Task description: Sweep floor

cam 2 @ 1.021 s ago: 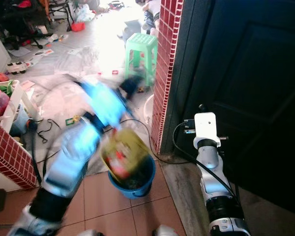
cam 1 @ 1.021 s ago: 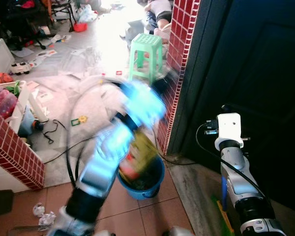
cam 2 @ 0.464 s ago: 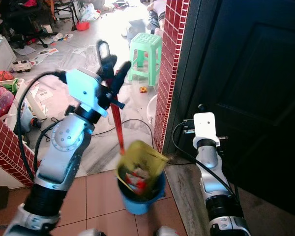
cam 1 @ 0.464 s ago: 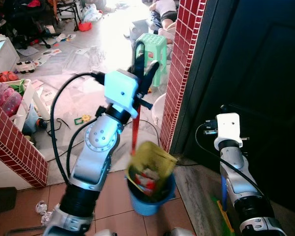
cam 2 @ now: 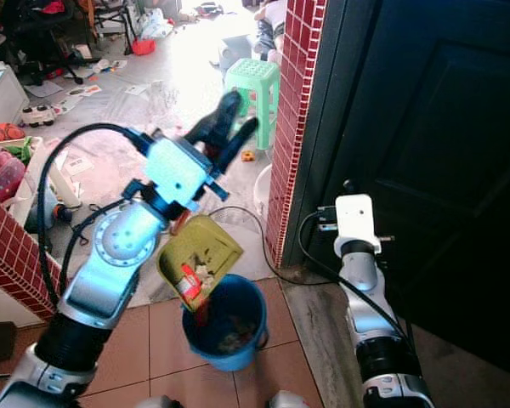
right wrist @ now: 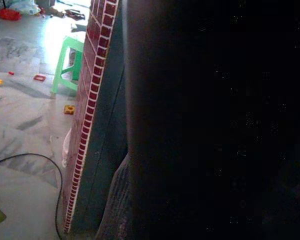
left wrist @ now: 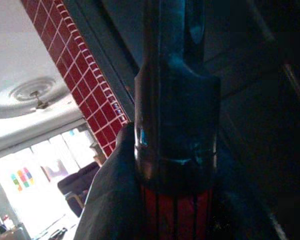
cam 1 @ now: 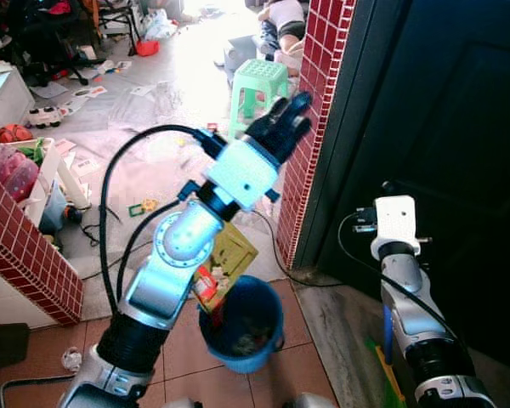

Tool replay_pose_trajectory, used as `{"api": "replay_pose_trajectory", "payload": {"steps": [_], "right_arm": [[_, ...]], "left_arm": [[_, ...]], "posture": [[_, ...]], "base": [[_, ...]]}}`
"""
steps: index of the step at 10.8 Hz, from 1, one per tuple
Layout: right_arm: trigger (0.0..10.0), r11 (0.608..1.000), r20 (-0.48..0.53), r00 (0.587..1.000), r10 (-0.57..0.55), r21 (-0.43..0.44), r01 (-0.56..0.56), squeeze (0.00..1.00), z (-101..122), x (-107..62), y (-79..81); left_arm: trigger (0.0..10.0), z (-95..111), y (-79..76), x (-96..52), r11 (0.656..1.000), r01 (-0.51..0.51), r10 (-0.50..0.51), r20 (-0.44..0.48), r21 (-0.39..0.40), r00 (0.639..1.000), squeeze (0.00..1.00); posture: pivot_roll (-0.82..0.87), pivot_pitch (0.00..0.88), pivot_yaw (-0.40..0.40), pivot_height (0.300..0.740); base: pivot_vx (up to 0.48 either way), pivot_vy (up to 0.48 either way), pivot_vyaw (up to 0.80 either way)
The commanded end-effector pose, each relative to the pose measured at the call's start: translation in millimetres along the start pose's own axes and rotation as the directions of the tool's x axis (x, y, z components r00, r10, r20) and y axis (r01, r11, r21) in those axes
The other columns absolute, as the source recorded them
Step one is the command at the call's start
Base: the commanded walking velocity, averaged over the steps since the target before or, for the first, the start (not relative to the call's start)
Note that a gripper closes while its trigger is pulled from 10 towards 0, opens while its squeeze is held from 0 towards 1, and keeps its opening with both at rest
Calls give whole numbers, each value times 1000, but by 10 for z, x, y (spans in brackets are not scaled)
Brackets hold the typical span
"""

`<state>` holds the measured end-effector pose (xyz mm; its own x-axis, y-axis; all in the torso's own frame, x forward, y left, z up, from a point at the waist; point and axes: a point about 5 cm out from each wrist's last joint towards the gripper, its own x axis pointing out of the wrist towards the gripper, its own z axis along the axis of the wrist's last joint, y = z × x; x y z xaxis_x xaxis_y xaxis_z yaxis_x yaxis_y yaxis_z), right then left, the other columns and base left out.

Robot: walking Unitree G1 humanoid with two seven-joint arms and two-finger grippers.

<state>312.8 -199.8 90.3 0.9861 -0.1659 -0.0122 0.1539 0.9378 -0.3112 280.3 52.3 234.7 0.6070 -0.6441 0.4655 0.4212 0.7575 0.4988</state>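
Left gripper (cam 2: pixel 223 126), raised high beside the red tiled pillar (cam 2: pixel 291 127), its two black fingers (left wrist: pixel 177 85) closed round the red handle (left wrist: pixel 176 212) of a dustpan; the grip is seen up close in the left wrist view. The handle runs down behind the silver forearm to the yellow-green dustpan (cam 2: pixel 200 253), which hangs tilted with its mouth over the blue bucket (cam 2: pixel 225 321) on the terracotta floor (cam 2: pixel 153 357). Scraps of red and white litter lie in the pan and inside the bucket. The high grip and steep tilt are judged to serve emptying the sweepings: gravity slides them off the pan into the bucket directly beneath. Right arm (cam 2: pixel 365 306) hangs idle next to the dark door (cam 2: pixel 433 153); whether its fingers are parted cannot be told. A green stool (cam 2: pixel 257 81) and scattered toys lie beyond on the lit marble floor, still unswept.
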Motion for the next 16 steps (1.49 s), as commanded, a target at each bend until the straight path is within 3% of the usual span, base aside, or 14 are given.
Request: {"api": "replay_pose_trajectory", "payload": {"steps": [1, 4, 7, 8, 9, 10, 11, 12, 13, 15, 16], "right_arm": [[10000, 1000, 38, 999, -13, -13, 13, 0, 87, 51, -31], [10000, 1000, 35, 999, -12, -18, 13, 0, 75, 63, -31], [10000, 1000, 34, 999, -7, -16, 7, 0, 70, 85, -2], [10000, 1000, 36, 999, -7, -16, 8, 0, 73, 88, 1], [10000, 1000, 37, 999, -5, -17, 6, 0, 74, 90, 2], [10000, 1000, 38, 999, -3, -19, 4, 0, 71, 99, 3], [10000, 1000, 39, 999, -4, -20, 5, 0, 73, 109, -1], [10000, 1000, 40, 999, -5, -20, 6, 0, 76, 123, 1], [10000, 1000, 42, 999, -4, -20, 5, 0, 79, 126, 14], [10000, 1000, 42, 999, -2, -21, 2, 0, 71, 131, 20], [10000, 1000, 42, 999, -3, -22, 4, 0, 67, 140, 10]], "left_arm": [[10000, 170, 57, 51, 998, 1, -6, 84, 67, 996, 0], [10000, 187, 110, 62, 997, -26, 20, 92, 66, 996, 0], [10000, 188, 118, 57, 987, -111, 117, 53, -113, 992, 0], [10000, 173, 152, 51, 992, -110, 113, 56, -62, 992, 0], [10000, 149, 190, 57, 985, -141, 145, 39, -103, 989, 0], [10000, 168, 176, 59, 994, -100, 103, 54, -48, 993, 0], [10000, 196, 180, 67, 993, -103, 106, 58, -60, 993, 0], [10000, 176, 199, 69, 971, -166, 172, 24, -172, 985, 0], [10000, 226, 216, 42, 987, -159, 160, 72, -14, 984, 0], [10000, 193, 225, 37, 985, -170, 168, 61, 16, 984, 0], [10000, 171, 227, 36, 982, -186, 188, 40, -44, 981, 0]], "posture": [[-107, 0, -5, 740], [-99, 0, -8, 740], [-93, 0, -4, 740], [-94, 0, -4, 740], [-93, 0, -7, 740], [-91, 0, -6, 740], [-90, 0, -6, 740], [-88, 0, -6, 740], [-91, 0, -4, 740], [-90, 0, -6, 740], [-89, 0, -6, 740]], "base": [[0, 0, 0], [0, 0, 0], [0, 0, 0], [0, 0, 0], [0, 0, 0], [0, 0, 0], [0, 0, 0], [0, 0, 0], [0, 0, 0], [0, 0, 0], [0, 0, 0]]}}
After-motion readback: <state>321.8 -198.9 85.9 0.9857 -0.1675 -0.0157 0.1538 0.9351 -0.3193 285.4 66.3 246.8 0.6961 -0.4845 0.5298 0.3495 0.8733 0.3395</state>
